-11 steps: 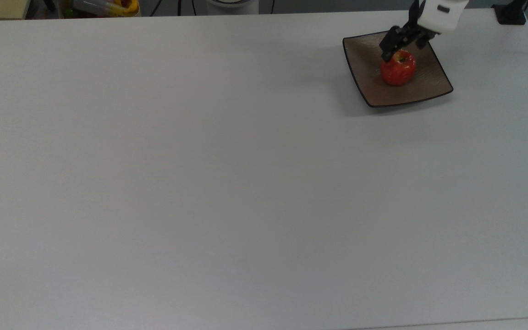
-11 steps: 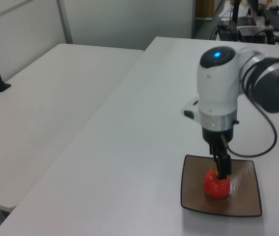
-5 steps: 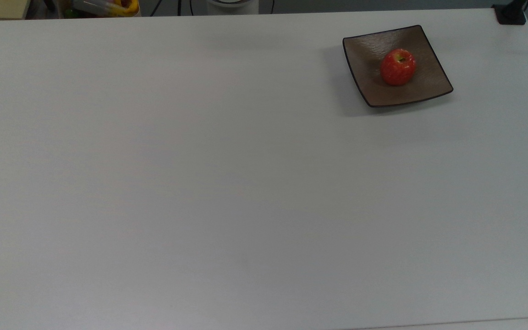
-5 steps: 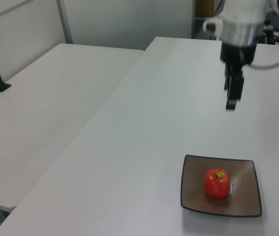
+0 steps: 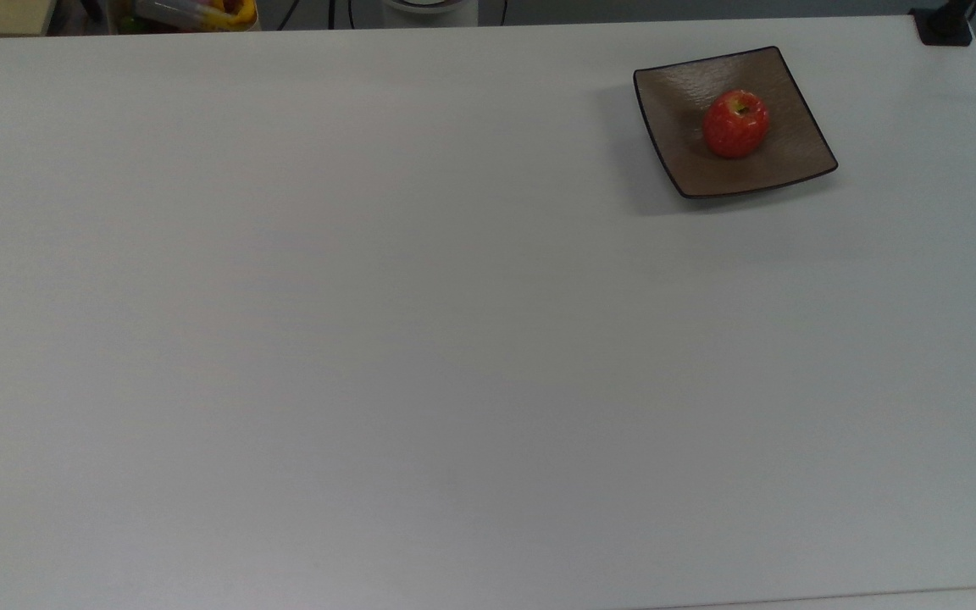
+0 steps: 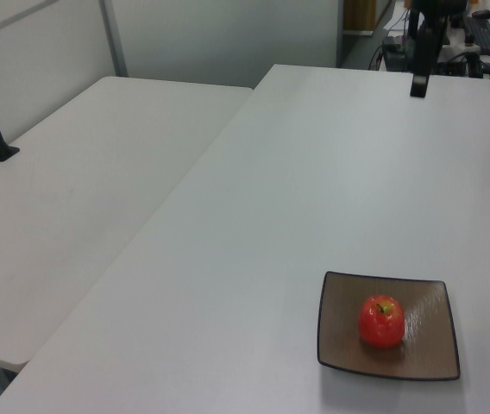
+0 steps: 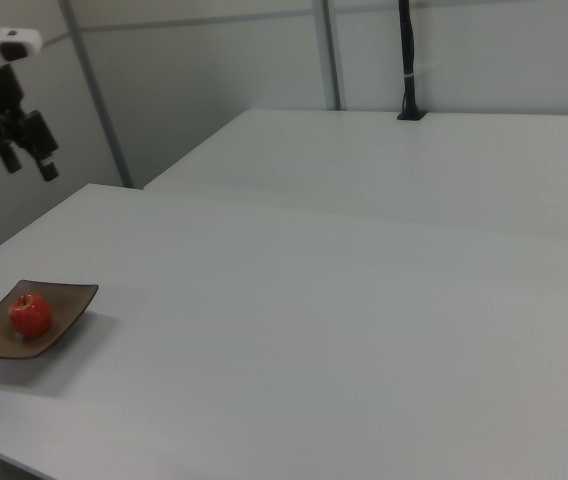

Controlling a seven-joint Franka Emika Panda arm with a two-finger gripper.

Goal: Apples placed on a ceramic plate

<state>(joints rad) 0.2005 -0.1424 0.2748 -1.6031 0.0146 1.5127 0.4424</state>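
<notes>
A small red apple (image 5: 735, 124) with a yellow-green stem dimple rests upright near the middle of the square brown plate (image 5: 679, 91). The plate sits at the far right of the white table in the top view. In the left view the apple (image 6: 381, 322) and plate (image 6: 340, 332) lie at the bottom right, and my gripper (image 6: 418, 84) hangs high and far behind them. The right view has the apple (image 7: 30, 315) on the plate (image 7: 68, 297) at the lower left. There my gripper (image 7: 30, 166) is well above them, open and holding nothing.
A second white table (image 6: 72, 172) adjoins this one. A black clamped post (image 5: 945, 24) stands at the table's corner near the plate, and another post (image 7: 407, 60) rises at the far table's back. Colourful clutter (image 5: 200, 12) lies beyond the far edge.
A second ago my gripper was down at the apple on the plate. It has let go, risen and drawn back far from the plate. The apple stays put.
</notes>
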